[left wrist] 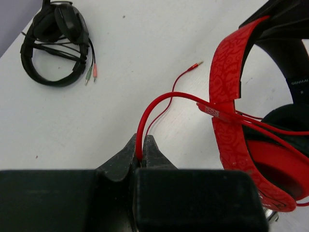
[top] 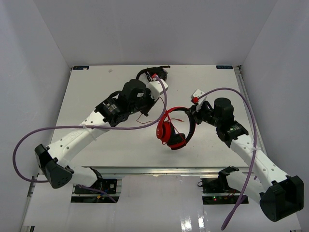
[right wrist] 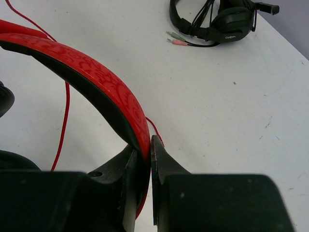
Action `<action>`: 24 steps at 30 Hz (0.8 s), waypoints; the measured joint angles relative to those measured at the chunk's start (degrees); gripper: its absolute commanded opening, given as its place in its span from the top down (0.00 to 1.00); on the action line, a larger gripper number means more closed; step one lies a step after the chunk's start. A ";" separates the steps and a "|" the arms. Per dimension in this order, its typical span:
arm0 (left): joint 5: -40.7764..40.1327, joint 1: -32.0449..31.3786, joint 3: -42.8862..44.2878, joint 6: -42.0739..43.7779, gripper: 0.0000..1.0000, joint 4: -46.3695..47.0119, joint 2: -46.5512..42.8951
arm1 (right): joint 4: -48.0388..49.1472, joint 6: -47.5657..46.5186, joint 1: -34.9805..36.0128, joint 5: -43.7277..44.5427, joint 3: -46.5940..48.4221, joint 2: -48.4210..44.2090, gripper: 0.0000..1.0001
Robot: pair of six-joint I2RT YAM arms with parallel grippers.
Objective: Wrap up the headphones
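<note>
The red headphones (top: pixel 169 131) are at the middle of the table, headband up and earcups low. My right gripper (top: pixel 192 115) is shut on the red headband (right wrist: pixel 96 82), which passes between its jaws in the right wrist view (right wrist: pixel 145 145). My left gripper (left wrist: pixel 141 140) is shut on the thin red cable (left wrist: pixel 145 116), left of the headphones (left wrist: pixel 224 96); in the top view it sits under the wrist near the cable (top: pixel 143 114). The cable runs across the headband, and its plug (left wrist: pixel 195 65) lies loose on the table.
All-black headphones (top: pixel 152 73) with a bundled cable lie at the table's far edge; they also show in the left wrist view (left wrist: pixel 55 43) and the right wrist view (right wrist: pixel 217 21). White walls enclose the table (top: pixel 96 140). Purple hoses loop off both arms.
</note>
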 measured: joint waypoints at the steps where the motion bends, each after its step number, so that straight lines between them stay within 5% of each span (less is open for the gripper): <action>1: 0.80 0.83 -1.75 -0.22 1.00 0.98 -1.13 | -0.09 0.67 -0.18 -0.50 0.05 0.00 0.92; 9: 5.93 2.88 -11.54 -1.83 1.00 6.63 -9.56 | -0.66 5.97 -3.31 -4.89 2.73 1.13 0.92; 24: 12.28 5.08 -23.61 -5.76 1.00 17.31 -11.40 | -0.77 12.78 -6.81 -9.02 4.22 3.72 0.92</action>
